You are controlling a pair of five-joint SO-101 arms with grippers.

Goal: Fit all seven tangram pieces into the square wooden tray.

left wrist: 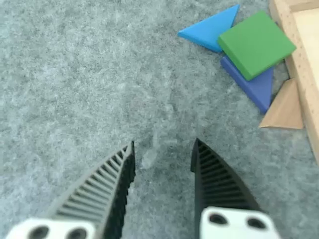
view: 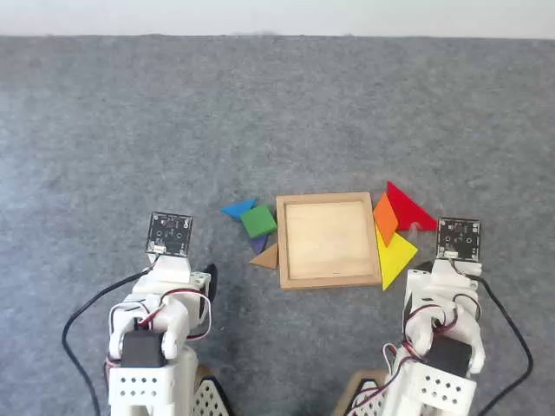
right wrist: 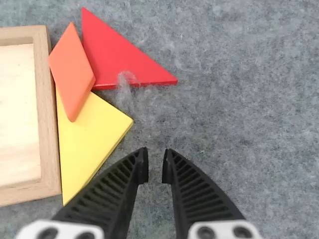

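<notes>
**Tray empty, seven pieces on the mat, both arms hanging near**

Tray sits mid-table on a grey felt-like mat, nothing inside it.

Left of the tray:
- Blue triangle, farthest left.
- Green square, overlapping the blue triangle and a dark blue piece.
- Tan triangle, against the tray's left rim, nearest of the four.

Right of the tray:
- Orange parallelogram, lying over a red triangle and a yellow triangle.
- The yellow triangle runs along the right rim.
- Grey fluff sits at the red triangle's edge.

Left gripper hangs over bare mat near-left of the blue and green pieces, fingers partly apart, holding nothing. Right gripper hangs over the mat just beside the yellow triangle, fingers barely apart with a thin gap, holding nothing.

The mat is fuzzy and covers the whole table. A pale strip runs along its far edge. Black cables loop beside the arm bases.
</notes>
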